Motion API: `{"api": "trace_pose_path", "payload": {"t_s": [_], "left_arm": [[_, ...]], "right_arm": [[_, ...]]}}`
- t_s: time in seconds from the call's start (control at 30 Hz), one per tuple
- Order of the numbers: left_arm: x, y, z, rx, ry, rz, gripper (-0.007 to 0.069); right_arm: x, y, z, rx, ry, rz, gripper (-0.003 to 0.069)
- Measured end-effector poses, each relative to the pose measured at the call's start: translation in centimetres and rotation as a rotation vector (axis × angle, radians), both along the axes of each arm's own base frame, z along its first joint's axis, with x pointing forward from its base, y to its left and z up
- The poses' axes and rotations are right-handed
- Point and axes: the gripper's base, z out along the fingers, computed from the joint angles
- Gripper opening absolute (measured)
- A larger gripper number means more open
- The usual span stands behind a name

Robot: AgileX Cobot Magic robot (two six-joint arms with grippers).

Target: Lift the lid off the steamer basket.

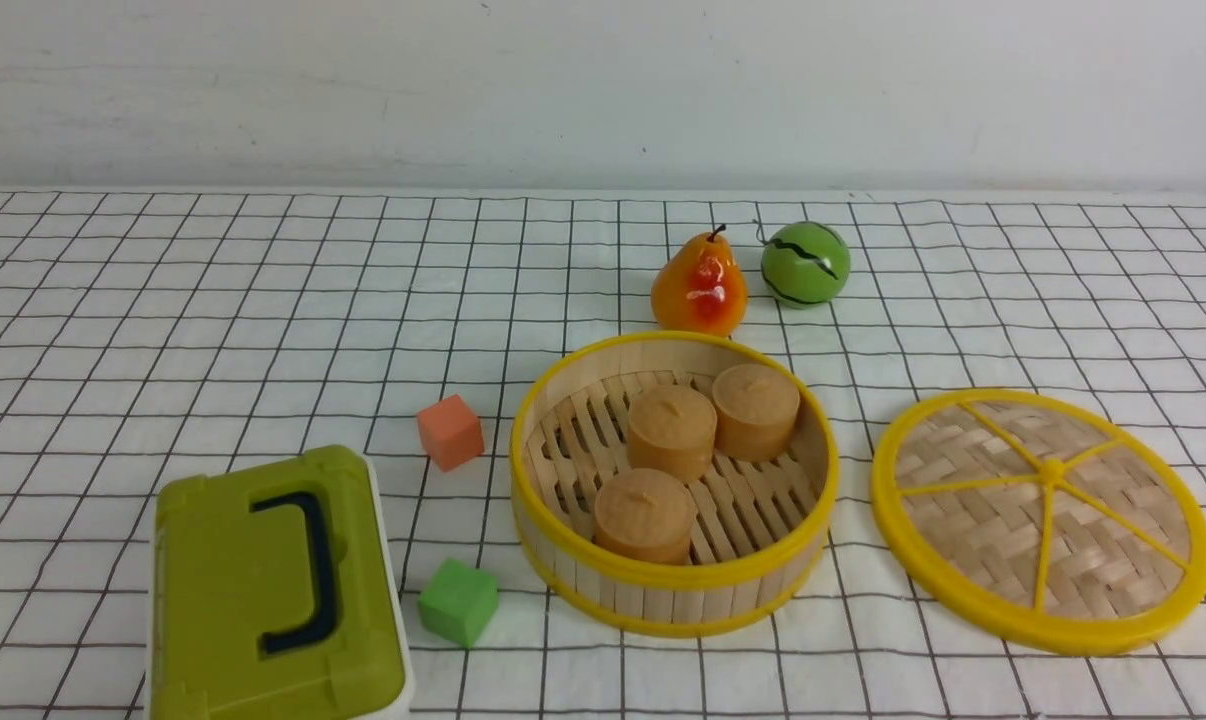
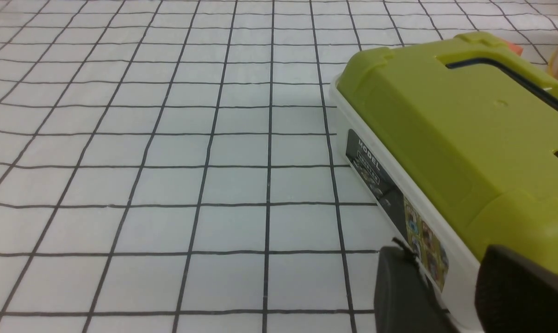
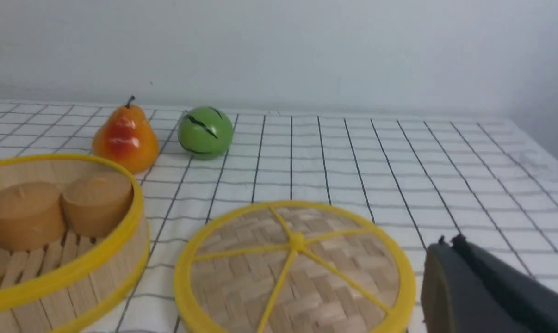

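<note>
Lid (image 1: 1043,520): flat on the checked cloth (image 1: 213,300), just right of the steamer basket (image 1: 673,480), not touching it; knob up.
Basket: open, three tan cakes (image 1: 671,432) on its slatted floor. Task looks done.
Right gripper (image 3: 487,296): only one dark finger shows, low beside the lid's near rim, holding nothing visible; its jaws are closed.
Left gripper (image 2: 450,291): two dark fingers apart, close against the olive-green box (image 2: 459,134).
Nearer arm: right.
Long axis: none; lid round.
Room: pear (image 1: 700,283) and green ball (image 1: 805,263) behind; bare cloth right of lid.
</note>
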Motion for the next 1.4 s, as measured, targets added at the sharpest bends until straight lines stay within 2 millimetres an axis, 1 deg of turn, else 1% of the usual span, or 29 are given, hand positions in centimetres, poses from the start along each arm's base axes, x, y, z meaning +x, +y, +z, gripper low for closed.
{"api": "trace_pose_path", "payload": {"t_s": [0.03, 0.07, 0.13, 0.27, 0.3, 0.33, 0.53, 1.4], "left_arm": [[0.0, 0.0, 0.0, 0.0, 0.0, 0.0, 0.0239], [0.0, 0.0, 0.0, 0.0, 0.0, 0.0, 0.0239], [0.0, 0.0, 0.0, 0.0, 0.0, 0.0, 0.0239], [0.0, 0.0, 0.0, 0.0, 0.0, 0.0, 0.0239], [0.0, 0.0, 0.0, 0.0, 0.0, 0.0, 0.0239], [0.0, 0.0, 0.0, 0.0, 0.0, 0.0, 0.0239], [0.0, 0.0, 0.0, 0.0, 0.0, 0.0, 0.0239], [0.0, 0.0, 0.0, 0.0, 0.0, 0.0, 0.0239]], "right_arm": [[-0.3, 0.0, -1.6, 0.02, 0.008, -0.012, -0.0022], [-0.4, 0.0, -1.8, 0.021, 0.011, -0.012, -0.0022], [-0.7, 0.0, -3.9, 0.032, 0.039, -0.015, -0.0022], [-1.1, 0.0, -5.6, 0.075, 0.128, -0.022, -0.0022], [-1.1, 0.0, -5.6, 0.074, 0.129, -0.022, -0.0022], [-1.2, 0.0, -5.9, 0.083, 0.168, -0.026, -0.0022], [-1.3, 0.0, -6.0, 0.088, 0.197, -0.028, -0.0022], [-1.3, 0.0, -6.0, 0.088, 0.198, -0.028, -0.0017]]}}
